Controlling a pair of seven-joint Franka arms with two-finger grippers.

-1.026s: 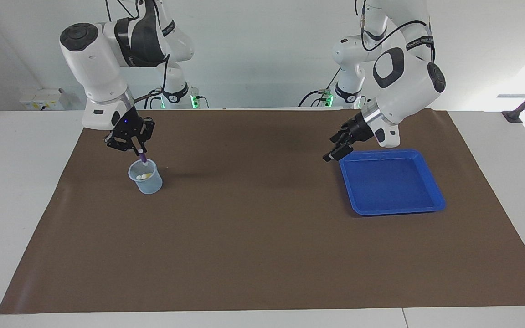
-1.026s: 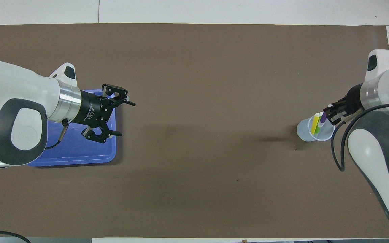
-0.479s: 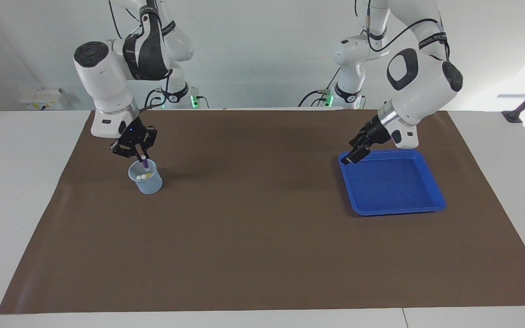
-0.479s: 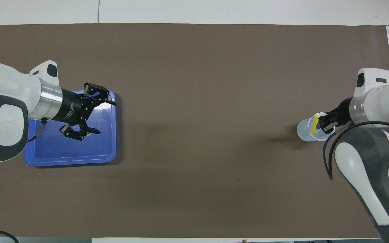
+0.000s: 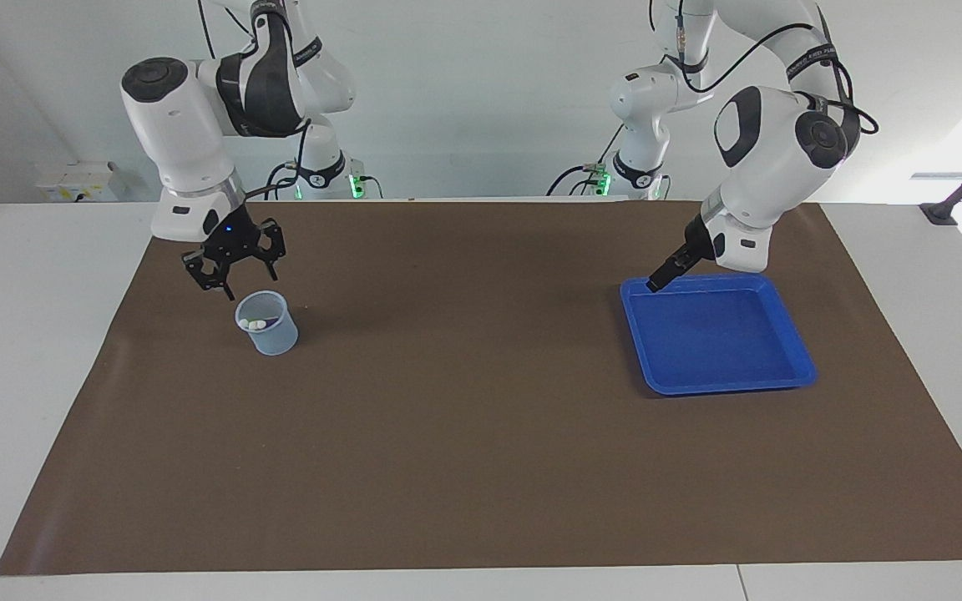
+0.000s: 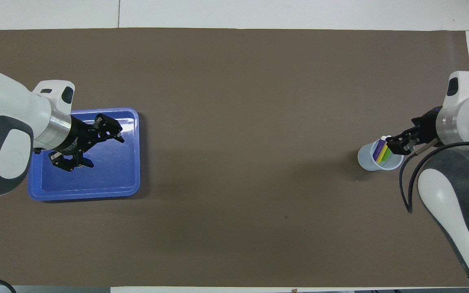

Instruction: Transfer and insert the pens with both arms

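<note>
The pens stand together in a translucent cup [image 5: 274, 335] toward the right arm's end of the table. Their pale ends [image 5: 257, 324] show at its rim. From above I make out the purple pen [image 6: 378, 149] and the yellow pen [image 6: 385, 154], with a sliver of green beside the yellow. My right gripper [image 5: 236, 280] hangs open just above the cup, with nothing between its fingers. In the overhead view the right gripper [image 6: 398, 145] overlaps the cup [image 6: 364, 158]. My left gripper [image 6: 106, 152] is open and empty over the blue tray [image 6: 84, 195].
The blue tray [image 5: 731, 386] lies toward the left arm's end with nothing in it. A brown mat [image 5: 464, 434] covers most of the white table. The left gripper [image 5: 658, 281] points down at the tray.
The right gripper has let go of the purple pen, which now rests in the cup. The left gripper has drawn back over the tray toward its own base.
</note>
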